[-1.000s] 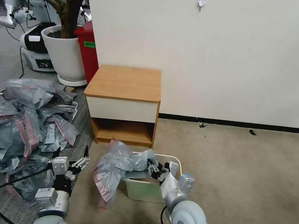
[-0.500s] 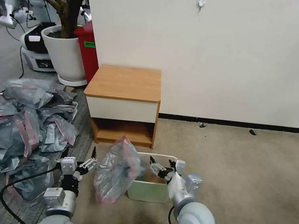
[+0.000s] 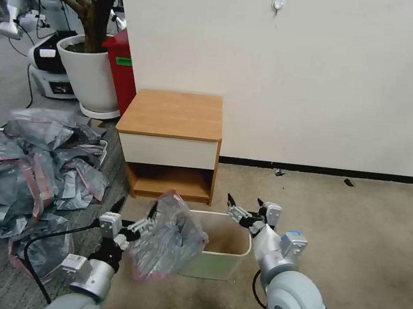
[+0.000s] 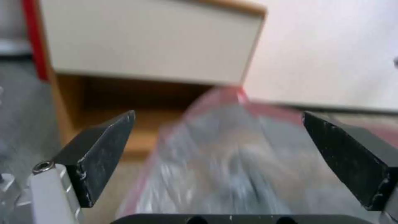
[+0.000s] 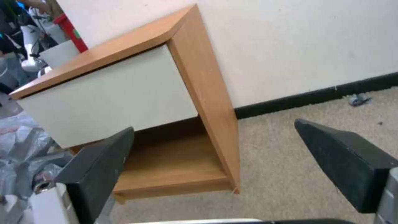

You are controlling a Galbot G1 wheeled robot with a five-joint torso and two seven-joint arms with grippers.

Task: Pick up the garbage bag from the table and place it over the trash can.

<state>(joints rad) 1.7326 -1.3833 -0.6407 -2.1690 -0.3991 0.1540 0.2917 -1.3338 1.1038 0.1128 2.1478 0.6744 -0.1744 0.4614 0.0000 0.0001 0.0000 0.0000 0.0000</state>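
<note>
The garbage bag [image 3: 168,241], crinkly grey with a pink band, hangs bunched over the left rim of the cream trash can [image 3: 214,267], and the can's mouth stands mostly uncovered. My left gripper [image 3: 136,224] is open right at the bag's left edge. In the left wrist view the bag [image 4: 224,161] fills the space between its spread fingers [image 4: 99,149]. My right gripper [image 3: 244,208] hovers open above the can's far right corner, holding nothing. It faces the table [image 5: 116,93] with wide-spread fingers [image 5: 348,161]. The table [image 3: 171,114] stands behind the can with a bare top.
A heap of grey-and-pink bags [image 3: 23,169] covers the floor at left. A white plant pot [image 3: 89,76] and a red bin [image 3: 122,67] stand behind it. The wall [image 3: 298,75] backs the table. Open carpet [image 3: 346,228] lies to the right.
My right gripper let go of the bag, opened, and moved up and right off the can. The bag slumped onto the can's left side. My left gripper moved right, up against the bag.
</note>
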